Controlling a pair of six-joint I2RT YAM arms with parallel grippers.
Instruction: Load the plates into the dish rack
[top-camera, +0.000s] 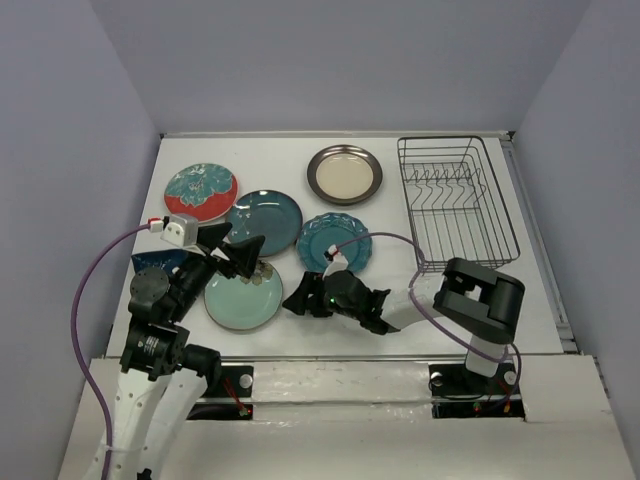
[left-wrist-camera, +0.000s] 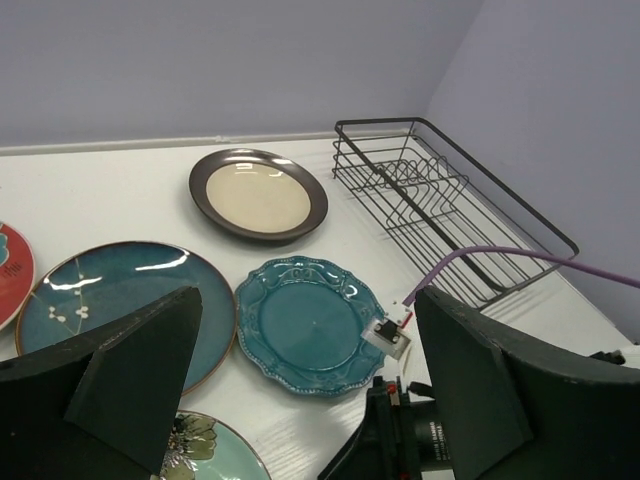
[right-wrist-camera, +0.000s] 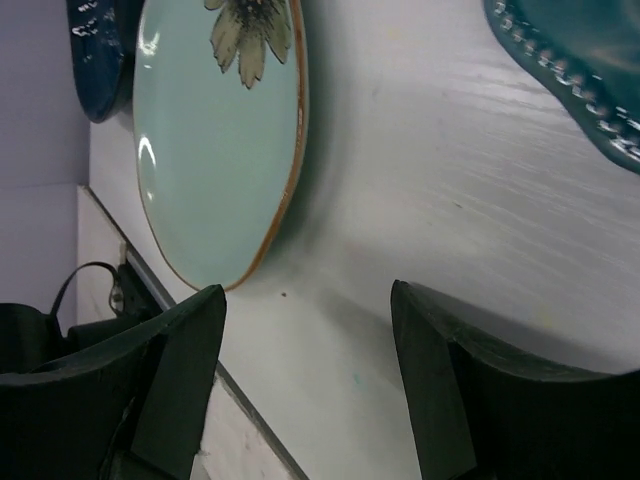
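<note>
Progress: I am seeing no plate in the rack (top-camera: 450, 186). All six are lying flat, faces up, on the surface (top-camera: 275, 165), so the whole load is waiting.
Plates: the red one (top-camera: 200, 192) is sitting far left, with the dark teal one (top-camera: 268, 220) just right of it. The brown-rimmed one (top-camera: 345, 172) is lying far centre, the scalloped one (top-camera: 320, 242) in the middle, the mint one (top-camera: 240, 298) nearest me, and the dark blue one partly hidden under my left arm.
Rack: it is standing far right, apart from the plates. Its long axis is running near to far, and its prongs are pointing up in a row crossing left to right.
Left pincer (left-wrist-camera: 305, 330): I am hovering it released above the plates, grasping nothing.
Right pincer (right-wrist-camera: 305, 300): I am holding it released and low, just right of the mint plate's rim and pointing left at it.
Next: I am judging the mint plate the likely first pick, and it is needing tipping upright.
</note>
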